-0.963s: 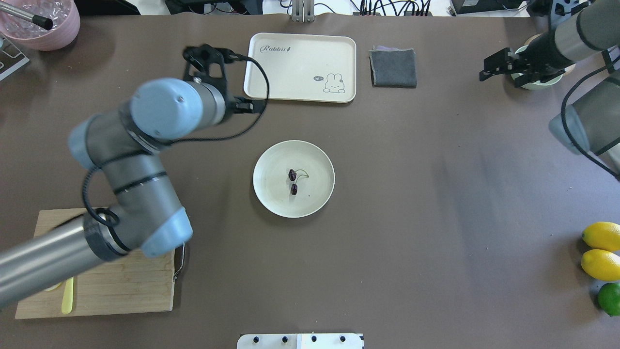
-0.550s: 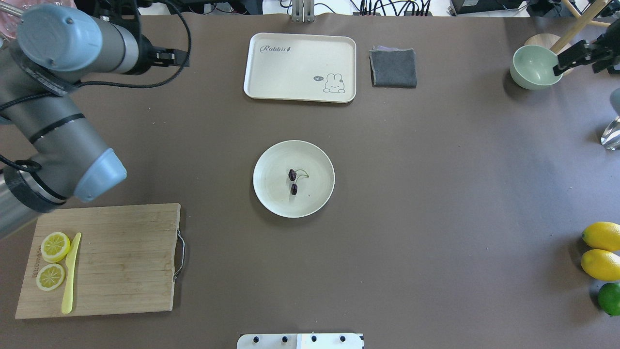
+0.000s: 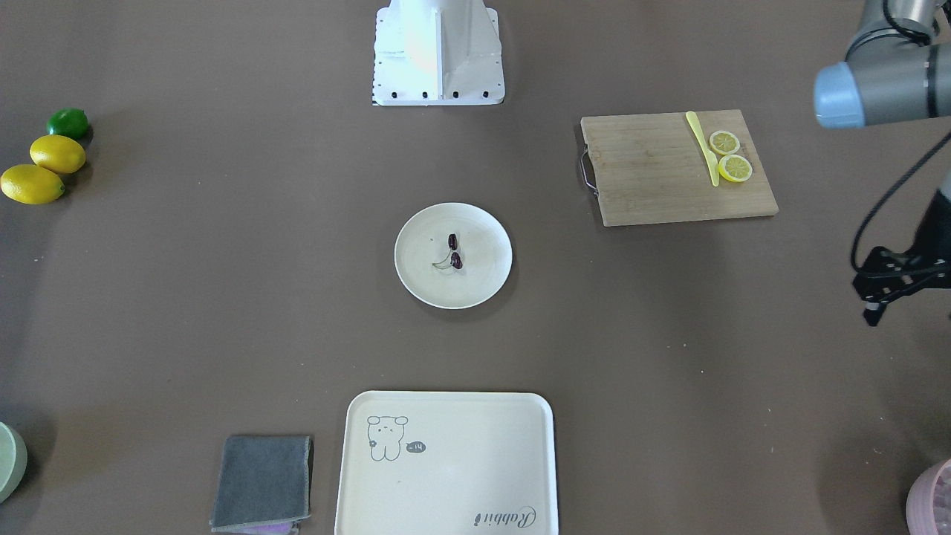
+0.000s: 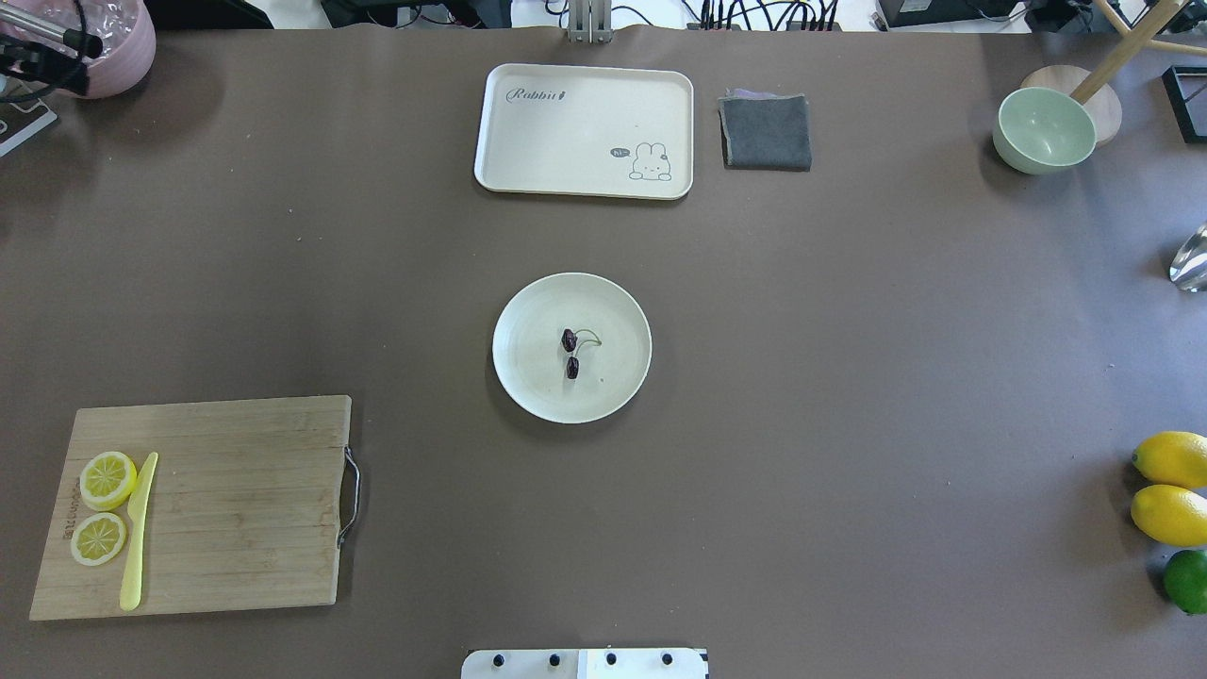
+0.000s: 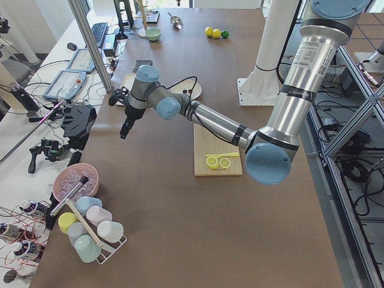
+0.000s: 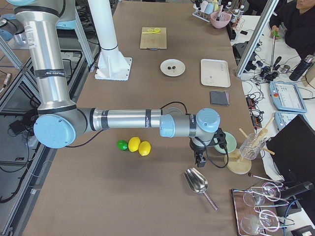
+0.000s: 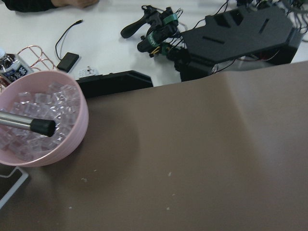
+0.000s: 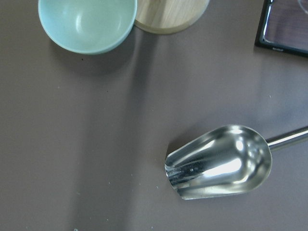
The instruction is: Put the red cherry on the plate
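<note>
The red cherry (image 4: 570,352), a dark pair on thin green stems, lies near the middle of the round cream plate (image 4: 528,382) at the table's centre; the front-facing view shows the cherry (image 3: 454,251) and plate (image 3: 479,286) too. Nothing touches them. My left gripper (image 3: 871,313) hangs far off at the table's left end, near the pink bowl, and it is open. It also shows in the exterior left view (image 5: 124,132). My right gripper (image 6: 199,161) appears only in the exterior right view, above the metal scoop, open.
A rabbit tray (image 4: 585,130) and grey cloth (image 4: 766,132) lie at the far edge. The cutting board (image 4: 236,509) holds lemon slices (image 4: 107,479) and a yellow knife. Lemons (image 4: 1169,486), a lime, a green bowl (image 4: 1043,130) and a scoop (image 8: 219,161) sit at the right end.
Both arms have swung outward, the left one to the far left edge of the overhead view, the right one out of it to the right. The cherry stays still on the plate.
</note>
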Controlling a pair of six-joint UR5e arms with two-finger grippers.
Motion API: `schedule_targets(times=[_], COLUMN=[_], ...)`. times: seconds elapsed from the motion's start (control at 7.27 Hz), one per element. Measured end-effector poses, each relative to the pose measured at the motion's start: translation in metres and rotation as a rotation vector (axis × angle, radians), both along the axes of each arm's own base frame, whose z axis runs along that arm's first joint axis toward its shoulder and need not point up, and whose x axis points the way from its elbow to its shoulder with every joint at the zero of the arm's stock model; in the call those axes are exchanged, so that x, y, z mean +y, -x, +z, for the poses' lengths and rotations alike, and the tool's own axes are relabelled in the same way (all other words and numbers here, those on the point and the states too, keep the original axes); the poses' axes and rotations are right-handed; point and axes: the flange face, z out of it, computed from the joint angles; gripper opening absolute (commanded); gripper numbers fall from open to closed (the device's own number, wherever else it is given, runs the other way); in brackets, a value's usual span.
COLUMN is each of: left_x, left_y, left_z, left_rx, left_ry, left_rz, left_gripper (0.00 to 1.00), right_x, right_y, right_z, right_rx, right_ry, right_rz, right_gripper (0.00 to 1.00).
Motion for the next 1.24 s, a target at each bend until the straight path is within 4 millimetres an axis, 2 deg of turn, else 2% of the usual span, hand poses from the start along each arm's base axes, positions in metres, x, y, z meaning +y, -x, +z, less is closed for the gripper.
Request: schedule_targets(times=[0.14, 0.28, 0.41, 0.55, 0.83, 1.24], left_x=[0.009, 0.018, 0.03, 0.043, 0.053, 0.053], left_y=[0.049, 0.088, 0.117, 0.133, 0.147, 0.169], left_z=[0.04, 0.078, 0.11, 0.133, 0.148, 0.144], left_rx=[0.015, 0.108, 0.203, 0.249, 0.269, 0.27], left_ry=[0.045, 0.118, 0.175, 0.201, 0.211, 0.2], left_rz=[0.028, 0.05, 0.062, 0.075, 0.079, 0.048], left_gripper=[0.98, 0.98, 0.98, 0.98, 0.98, 0.98], right_x=[0.016, 0.027, 0.031, 0.031, 0.03, 0.009], right_y=[-0.016, -0.027, -0.031, -0.033, -0.033, -0.033], right_z=[0.018, 0.029, 0.033, 0.033, 0.029, 0.004], right_rx=[0.003, 0.015, 0.023, 0.026, 0.027, 0.028], right_ry=[0.011, 0.021, 0.028, 0.037, 0.056, 0.048], right_rz=[0.005, 0.013, 0.02, 0.032, 0.065, 0.078], right_gripper=[0.99, 0.99, 0.99, 0.99, 0.99, 0.99])
